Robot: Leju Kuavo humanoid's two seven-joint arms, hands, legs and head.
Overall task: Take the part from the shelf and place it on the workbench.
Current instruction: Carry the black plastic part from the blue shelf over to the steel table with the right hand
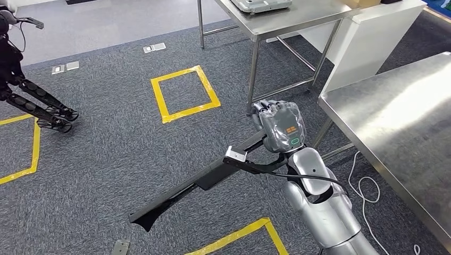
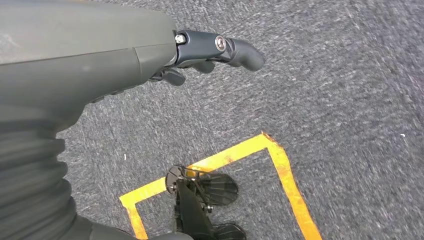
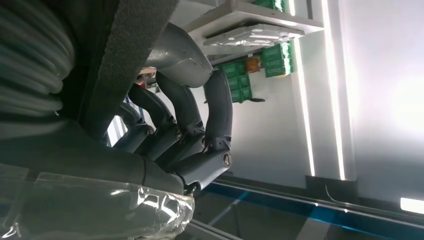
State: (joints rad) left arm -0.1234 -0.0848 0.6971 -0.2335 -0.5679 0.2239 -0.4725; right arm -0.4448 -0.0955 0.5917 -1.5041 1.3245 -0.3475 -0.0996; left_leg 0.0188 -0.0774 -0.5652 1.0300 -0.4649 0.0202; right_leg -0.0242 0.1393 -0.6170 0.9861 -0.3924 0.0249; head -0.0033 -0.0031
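Part [image 1: 191,191] gripped in right robot hand [image 1: 279,126], jutting over carpet [image 1: 117,143]

a long, flat black part [image 1: 186,191] stretches diagonally across the lower centre of the head view, above the grey carpet. its lower end, at the lower left of the frame, tapers to a hooked, pointed tip; the bar widens in a step near its middle and rises toward the centre right, where the right hand [image 1: 279,125] grips its upper end. in the right wrist view the part [image 3: 132,55] appears as a dark, rough-textured edge running down from the top of the frame, with the hand's dark fingers [image 3: 218,112] curled round it. the steel workbench [image 1: 393,127] fills the right side of the head view, well apart from the part's tip.
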